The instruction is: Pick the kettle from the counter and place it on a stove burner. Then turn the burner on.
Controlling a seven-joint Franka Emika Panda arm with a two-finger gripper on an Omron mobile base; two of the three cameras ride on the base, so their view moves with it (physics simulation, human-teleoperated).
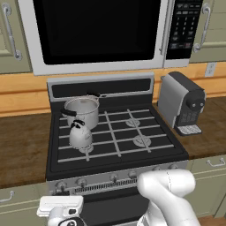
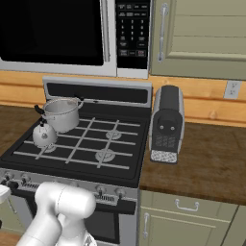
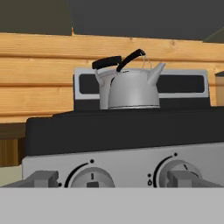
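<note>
1. A simulated kitchen: a dark wood-grain countertop [image 1: 24, 145] runs on both sides of a black stove [image 1: 114, 132], with a wood-plank back wall, pale green cabinet fronts and a microwave [image 1: 97, 33] hung above.
2. The kettle [image 1: 80, 134] stands upright on the stove's front-left burner [image 1: 86, 149], just in front of the steel pot [image 1: 82, 110] on the rear-left burner; from the left base view I cannot tell whether the two touch.
3. Hidden: the kettle covers most of its burner, and the pot covers the rear-left one entirely. In the hand view the kettle [image 3: 133, 85] blocks nearly all of the pot, whose black handle shows at the kettle's left.
4. Counted: four burner places, two of them bare at the right [image 1: 142, 141]; one kettle, one pot, one coffee machine [image 1: 182, 103] on the right countertop.
5. Knobs: the row on the stove front [image 1: 114, 178] is small, and the white arm cuts it off at the right; an exact count is uncertain. The hand view shows two knobs [image 3: 92, 178] close up, their lower halves cut off.
6. The hand [image 3: 112, 181] is level with the knob panel, spread wide, one fingertip [image 3: 41, 178] at each side and nothing between them. It pinches nothing.
</note>
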